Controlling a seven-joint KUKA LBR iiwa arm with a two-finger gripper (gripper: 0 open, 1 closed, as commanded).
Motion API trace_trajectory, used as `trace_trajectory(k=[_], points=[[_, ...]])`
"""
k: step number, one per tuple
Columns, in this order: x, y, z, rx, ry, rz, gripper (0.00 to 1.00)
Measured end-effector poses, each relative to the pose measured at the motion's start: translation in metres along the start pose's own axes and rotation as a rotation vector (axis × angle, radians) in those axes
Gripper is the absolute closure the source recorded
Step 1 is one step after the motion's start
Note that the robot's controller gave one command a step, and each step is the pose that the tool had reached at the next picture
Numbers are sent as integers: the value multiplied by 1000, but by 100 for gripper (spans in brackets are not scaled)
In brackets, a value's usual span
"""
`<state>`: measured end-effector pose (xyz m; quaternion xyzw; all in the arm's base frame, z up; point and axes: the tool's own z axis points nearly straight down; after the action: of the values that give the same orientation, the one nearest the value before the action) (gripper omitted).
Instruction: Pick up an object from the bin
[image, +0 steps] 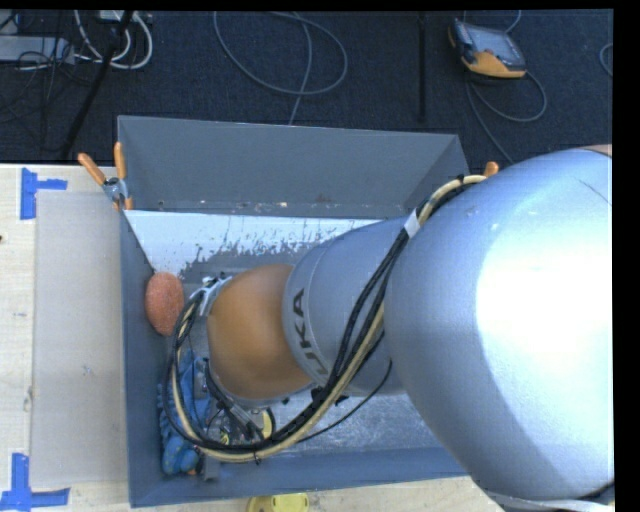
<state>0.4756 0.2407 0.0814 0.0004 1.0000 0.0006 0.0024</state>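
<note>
Since the orange wrist cover (250, 330) hides the claw (224, 422), its opening and any load: cannot tell. It hangs near a blue crumpled thing (178, 455) in the bin's (290, 165) lower-left corner. Likely soft and light; grip its bunched middle. A pink oval lump (165, 303) lies apart by the left wall.

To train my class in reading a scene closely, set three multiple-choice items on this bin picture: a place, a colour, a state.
1. Where does the orange lump lie? A by the bin's left wall; B in its far right corner; C outside it.
2. What colour is the thing in the near left corner? A green; B blue; C white.
3. The arm is: A parked outside; B flat on the floor; C reaching into the bin.
Key: 1 A, it sits by that wall. 2 B, blue shows beside the cables. 3 C, its wrist is down between the walls.
</note>
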Motion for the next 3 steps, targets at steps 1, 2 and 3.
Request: trace_trajectory(k=[1,2,3], points=[[0,-1,1,0,1,51,0],[-5,-12,-10,2,5,139,0],[-3,-11,0,1,0,-202,0]])
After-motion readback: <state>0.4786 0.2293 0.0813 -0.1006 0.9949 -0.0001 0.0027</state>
